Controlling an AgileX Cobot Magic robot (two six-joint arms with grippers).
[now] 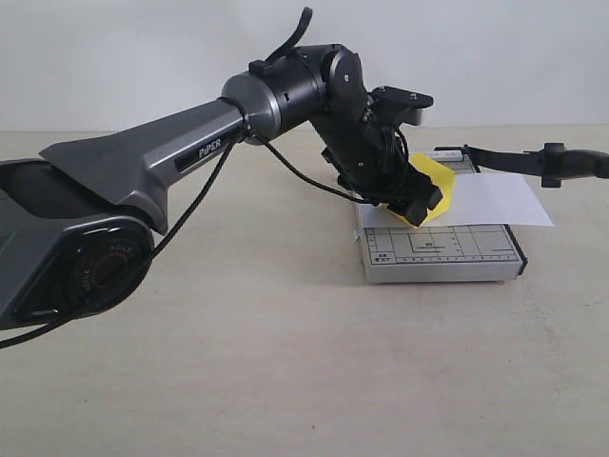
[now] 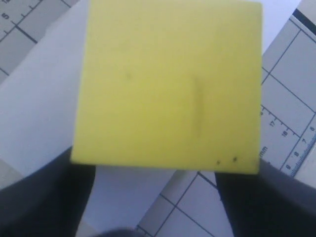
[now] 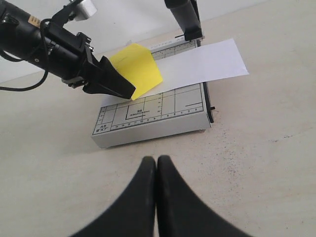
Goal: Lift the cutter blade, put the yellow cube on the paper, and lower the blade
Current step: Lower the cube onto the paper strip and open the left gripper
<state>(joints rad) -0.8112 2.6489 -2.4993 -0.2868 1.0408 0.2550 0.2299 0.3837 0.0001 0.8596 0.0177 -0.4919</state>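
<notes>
Yellow cube (image 3: 138,69) is clamped between the fingers of the left pincer (image 1: 419,204). It hangs tilted on 1 corner over the part of the paper (image 3: 207,61) that lies across the grey trimmer base (image 1: 447,255). I cannot tell whether its low corner touches the sheet. The cutter blade (image 3: 185,17) stands raised off the base, so step 1 looks done and step 2, the placing, is in hand. The right pincer (image 3: 156,160) hangs over the table (image 1: 285,381) in front of the trimmer, fingers pressed together on nothing. The next move calls for levelling the cube, setting it flat on the paper, then opening the left pincer and pulling clear of the blade's path.
</notes>
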